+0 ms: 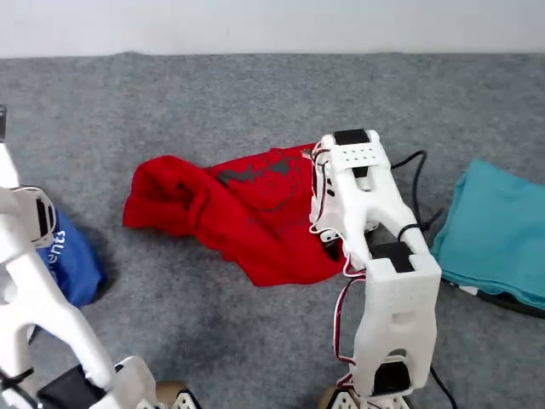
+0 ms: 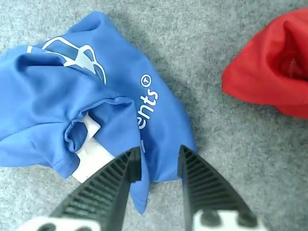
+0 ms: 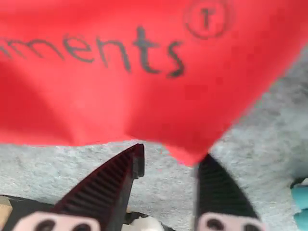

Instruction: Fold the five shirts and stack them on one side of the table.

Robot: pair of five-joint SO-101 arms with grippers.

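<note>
- Nearest to me stand the two white arms. The left arm (image 1: 43,315) rises well off to the left of the red shirt (image 1: 230,204), and the right arm (image 1: 383,256) leans in over that shirt's right edge.
- On the first of them, the left claw (image 2: 159,161) has its fingers apart with nothing clamped. Its tips are well above the blue shirt (image 2: 72,96).
- That blue shirt lies crumpled to the left of the red shirt, with a strip of bare grey between them. It carries white print, and a white label (image 2: 94,154) shows inside a fold.
- Over at the red shirt's right edge, the right claw (image 3: 168,163) is partly open and closing. The hem with its dark lettering sits just past the tips, and a corner of cloth covers the end of one finger. Nothing is pinched.
- Rumpled and unfolded, the red shirt lies in the middle of the grey worktop (image 1: 213,102), bunched up on its left side with dark print facing up.
- Well to the right of the red shirt, a teal shirt (image 1: 498,230) lies folded flat. Something dark peeks from under its near edge, and I cannot tell what it is.
- Between the red shirt and the teal one, a black cable (image 1: 419,170) loops out from the right arm.
</note>
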